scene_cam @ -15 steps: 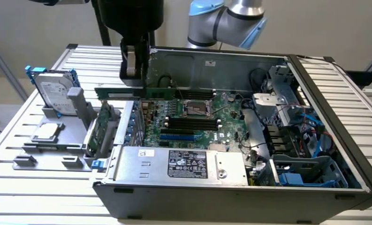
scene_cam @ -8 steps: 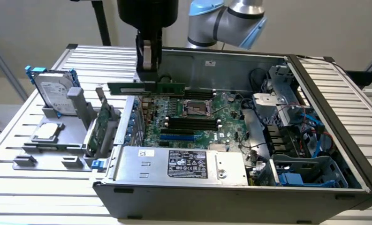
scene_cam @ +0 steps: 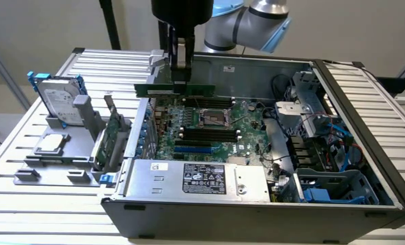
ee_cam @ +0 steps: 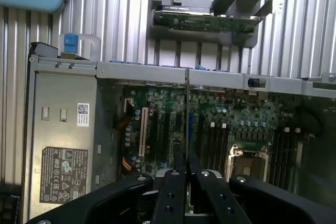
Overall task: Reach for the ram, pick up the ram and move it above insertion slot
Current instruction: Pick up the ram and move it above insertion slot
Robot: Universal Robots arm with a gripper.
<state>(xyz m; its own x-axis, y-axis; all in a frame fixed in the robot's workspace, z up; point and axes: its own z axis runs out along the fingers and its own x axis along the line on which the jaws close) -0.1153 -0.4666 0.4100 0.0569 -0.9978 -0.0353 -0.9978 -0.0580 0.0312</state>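
The ram (scene_cam: 175, 90) is a long, thin green board. My gripper (scene_cam: 180, 81) is shut on its upper edge and holds it level in the air. It hangs over the middle of the motherboard (scene_cam: 188, 127) inside the open computer case (scene_cam: 257, 214). In the wrist view the ram (ee_cam: 187, 108) shows edge-on as a thin line rising from between my black fingers (ee_cam: 176, 182), with my gripper (ee_cam: 187, 158) over the board. Black memory slots (scene_cam: 208, 133) lie beside the CPU socket (scene_cam: 214, 118), to the right of the ram in the wrist view.
A power supply (scene_cam: 202, 178) sits in the case's near side, with cables and a blue drive cage (scene_cam: 332, 189) on the exterior view's right. Outside the case, on the exterior view's left, a grey holder carries a hard drive (scene_cam: 55, 97) and an upright expansion card (scene_cam: 108, 135).
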